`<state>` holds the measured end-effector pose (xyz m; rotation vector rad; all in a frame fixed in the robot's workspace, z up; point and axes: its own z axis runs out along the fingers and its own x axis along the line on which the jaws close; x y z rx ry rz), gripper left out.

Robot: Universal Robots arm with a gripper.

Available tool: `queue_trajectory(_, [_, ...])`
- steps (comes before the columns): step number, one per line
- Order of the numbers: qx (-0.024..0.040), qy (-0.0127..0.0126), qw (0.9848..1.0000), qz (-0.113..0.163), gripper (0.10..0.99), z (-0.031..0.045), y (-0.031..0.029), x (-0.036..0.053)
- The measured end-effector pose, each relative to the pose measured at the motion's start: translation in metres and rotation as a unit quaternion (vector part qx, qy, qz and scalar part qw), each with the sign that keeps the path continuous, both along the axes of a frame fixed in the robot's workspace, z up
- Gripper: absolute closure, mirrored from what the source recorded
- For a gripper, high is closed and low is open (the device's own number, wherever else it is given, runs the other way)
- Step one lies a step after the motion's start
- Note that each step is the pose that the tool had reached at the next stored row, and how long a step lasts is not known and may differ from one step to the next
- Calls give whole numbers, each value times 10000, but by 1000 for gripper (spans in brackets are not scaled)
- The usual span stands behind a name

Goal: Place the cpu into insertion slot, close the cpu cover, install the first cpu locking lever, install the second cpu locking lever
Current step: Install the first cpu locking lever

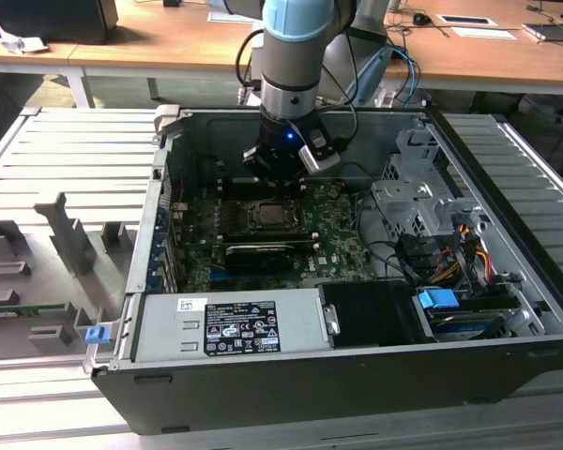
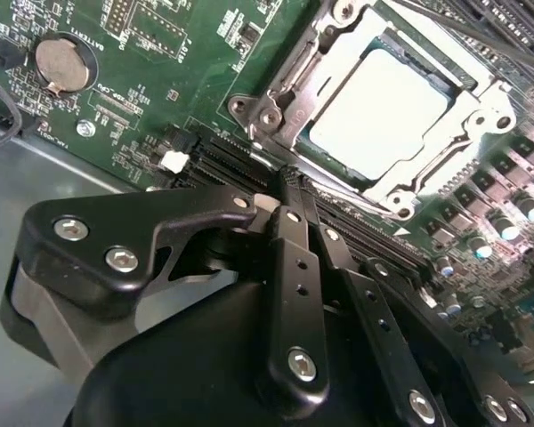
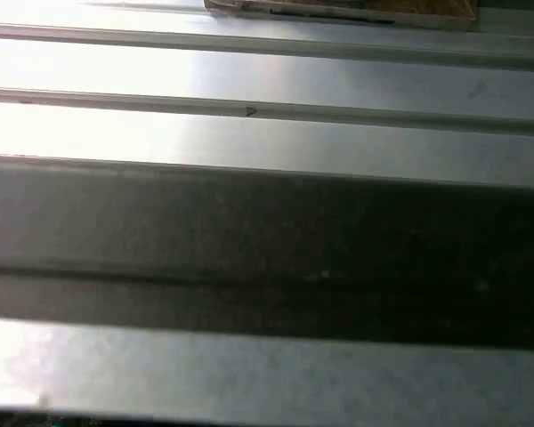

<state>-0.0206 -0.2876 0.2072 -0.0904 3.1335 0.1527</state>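
Note:
The cpu [image 2: 383,107] lies flat in the insertion slot [image 1: 267,217] on the green board, its pale metal face showing through the window of the cpu cover [image 2: 294,98]. The silvery cover frame lies down over the chip. My gripper [image 2: 289,181] hangs just beside the socket's edge, its black fingers [image 2: 294,267] pressed together with nothing between them. A thin metal lever rod [image 2: 360,203] runs along that socket edge close to the fingertips; whether they touch it I cannot tell. In the exterior view the gripper [image 1: 280,183] is low inside the case, just behind the socket.
A long black card [image 1: 258,255] sits in front of the socket, and a grey power supply [image 1: 230,323] lies nearer still. A drive cage [image 1: 422,202] and cables [image 1: 450,262] fill the exterior view's right. A coin battery [image 2: 64,64] and dark slots [image 2: 222,160] flank the gripper.

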Motion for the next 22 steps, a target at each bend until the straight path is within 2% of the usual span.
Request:
queue_trajectory(7, [-28,0,10000,0,980,-29,1,14])
queue_trajectory(12, [-90,0,10000,-1,980,-43,1,18])
queue_trajectory(22, [-80,-1,10000,0,980,-49,2,30])
